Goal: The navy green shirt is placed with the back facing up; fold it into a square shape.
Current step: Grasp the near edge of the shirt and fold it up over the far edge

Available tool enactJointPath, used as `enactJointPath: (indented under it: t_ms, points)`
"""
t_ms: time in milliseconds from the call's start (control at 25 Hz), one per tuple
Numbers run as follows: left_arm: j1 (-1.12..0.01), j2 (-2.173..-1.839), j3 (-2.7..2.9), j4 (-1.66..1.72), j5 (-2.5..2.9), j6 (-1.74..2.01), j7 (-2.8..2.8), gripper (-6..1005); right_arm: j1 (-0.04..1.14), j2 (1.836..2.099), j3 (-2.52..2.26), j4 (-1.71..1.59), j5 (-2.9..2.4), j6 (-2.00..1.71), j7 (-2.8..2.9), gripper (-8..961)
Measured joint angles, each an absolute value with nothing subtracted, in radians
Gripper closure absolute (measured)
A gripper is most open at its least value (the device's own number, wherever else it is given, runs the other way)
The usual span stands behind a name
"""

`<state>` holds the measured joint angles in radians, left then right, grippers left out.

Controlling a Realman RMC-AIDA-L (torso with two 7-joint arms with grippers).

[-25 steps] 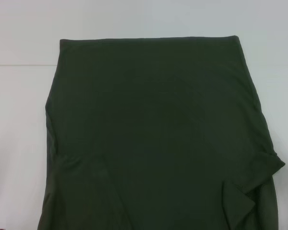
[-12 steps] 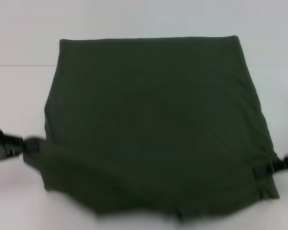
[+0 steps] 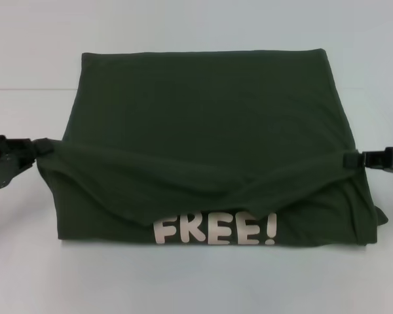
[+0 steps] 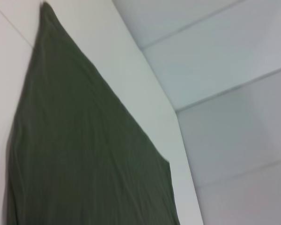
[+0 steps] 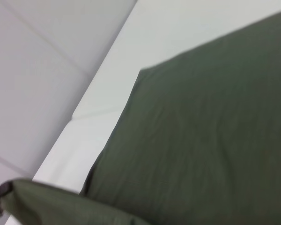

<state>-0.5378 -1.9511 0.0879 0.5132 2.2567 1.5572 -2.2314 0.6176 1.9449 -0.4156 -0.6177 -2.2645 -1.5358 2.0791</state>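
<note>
While clamped, end effectors [image 3: 42, 149] [image 3: 348, 159] on shirt [image 3: 203, 124].

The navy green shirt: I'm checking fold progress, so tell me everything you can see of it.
The navy green shirt is dark olive, matte soft knit, lying on the white table. Its near part is lifted and being folded back, sagging between the left gripper and right gripper, each pinching a side edge. Under the raised fold, pale letters reading FREE! show on the turned-up face. The far edge lies straight and flat.
</note>
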Motion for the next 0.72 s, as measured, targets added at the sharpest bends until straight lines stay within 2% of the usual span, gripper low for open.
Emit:
enactJointPath:
  t_ms: [280,720]
  points:
    - [-0.548,-1.998,0.093,0.512,2.189,1.467,-2.179,960,0.607,1.981,-0.414,-0.612,-2.127,-1.394,1.993,894]
    - [-0.549,-2.025,0.092,0.511,2.081,1.422,-2.133,959,0.623,1.997,-0.425,-0.609,-2.052,-1.295,1.954,893]
